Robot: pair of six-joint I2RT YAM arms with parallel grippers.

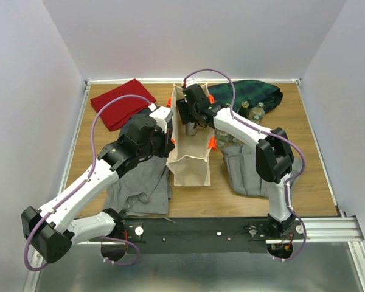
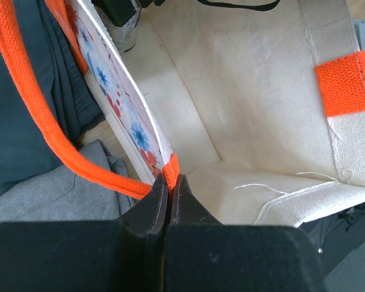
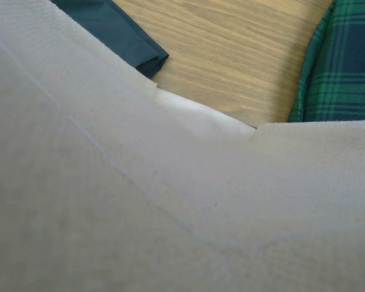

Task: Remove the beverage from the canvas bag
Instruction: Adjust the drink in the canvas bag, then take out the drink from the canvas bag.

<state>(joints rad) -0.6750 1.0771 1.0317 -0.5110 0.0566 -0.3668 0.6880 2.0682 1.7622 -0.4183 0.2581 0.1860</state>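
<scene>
The beige canvas bag (image 1: 190, 159) stands open on the middle of the table, with orange handles (image 2: 30, 115). My left gripper (image 2: 168, 177) is shut on the bag's left rim where the orange handle is sewn on, and shows in the top view (image 1: 170, 139). My right gripper (image 1: 191, 123) reaches down into the far end of the bag. The beverage, a clear bottle (image 2: 125, 31), stands inside the bag under a black part of that gripper. The right wrist view shows mostly the bag's canvas wall (image 3: 170, 201); its fingers are hidden.
A red cloth (image 1: 121, 102) lies at the back left and a plaid cloth (image 1: 249, 92) at the back right, with two bottles (image 1: 258, 113) beside it. Grey garments lie left (image 1: 137, 185) and right (image 1: 250, 169) of the bag.
</scene>
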